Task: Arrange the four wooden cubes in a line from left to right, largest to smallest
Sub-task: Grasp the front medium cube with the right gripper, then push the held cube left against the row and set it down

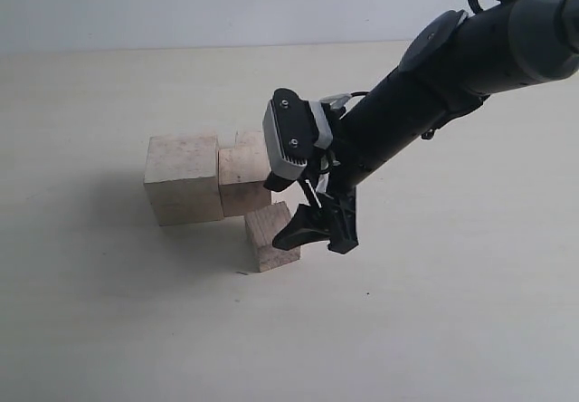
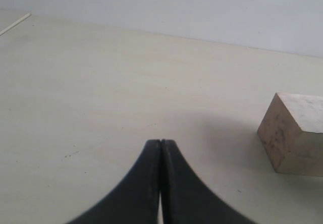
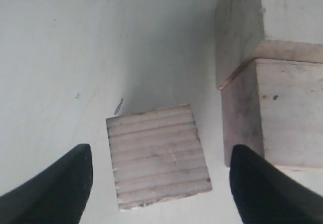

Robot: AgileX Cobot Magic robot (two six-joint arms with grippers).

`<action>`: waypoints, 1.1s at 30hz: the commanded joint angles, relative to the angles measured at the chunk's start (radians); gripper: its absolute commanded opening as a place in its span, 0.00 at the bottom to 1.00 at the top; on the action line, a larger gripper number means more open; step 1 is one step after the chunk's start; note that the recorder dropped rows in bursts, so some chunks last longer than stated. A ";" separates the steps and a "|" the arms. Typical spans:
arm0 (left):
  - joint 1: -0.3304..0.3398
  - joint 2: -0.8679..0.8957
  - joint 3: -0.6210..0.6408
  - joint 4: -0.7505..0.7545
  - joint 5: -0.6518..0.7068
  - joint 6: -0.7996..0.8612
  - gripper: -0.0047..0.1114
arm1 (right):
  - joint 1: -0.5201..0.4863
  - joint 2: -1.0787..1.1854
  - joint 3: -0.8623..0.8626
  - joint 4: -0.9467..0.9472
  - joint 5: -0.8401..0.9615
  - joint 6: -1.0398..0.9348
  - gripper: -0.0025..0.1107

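Four pale wooden cubes lie on the table. The largest cube [image 1: 181, 180] sits at the left, touching a middle-sized cube [image 1: 242, 180] on its right. A third cube [image 1: 251, 138] peeks out behind those two. A smaller cube [image 1: 270, 237] lies apart in front, turned askew. My right gripper [image 1: 318, 228] hangs open over this smaller cube [image 3: 151, 133], which shows between the spread fingers [image 3: 55, 188] without touching them. The right gripper [image 3: 160, 153] is beside the middle-sized cube [image 3: 282, 113]. My left gripper [image 2: 161, 143] is shut and empty, with one cube [image 2: 295, 133] some way off.
The pale tabletop [image 1: 434, 311] stretches on all sides of the cubes, with a light wall behind. The black right arm [image 1: 452, 67] reaches in from the upper right. The left arm is outside the exterior view.
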 commanded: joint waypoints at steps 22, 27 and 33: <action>-0.005 -0.006 0.000 0.000 -0.006 0.000 0.04 | -0.002 0.057 0.003 0.016 -0.016 0.032 0.42; -0.005 -0.006 0.000 0.000 -0.006 0.000 0.04 | -0.002 0.000 0.003 -0.118 -0.034 0.126 0.04; -0.005 -0.006 0.000 0.000 -0.006 0.000 0.04 | -0.029 -0.060 0.003 -0.297 -0.068 0.282 0.02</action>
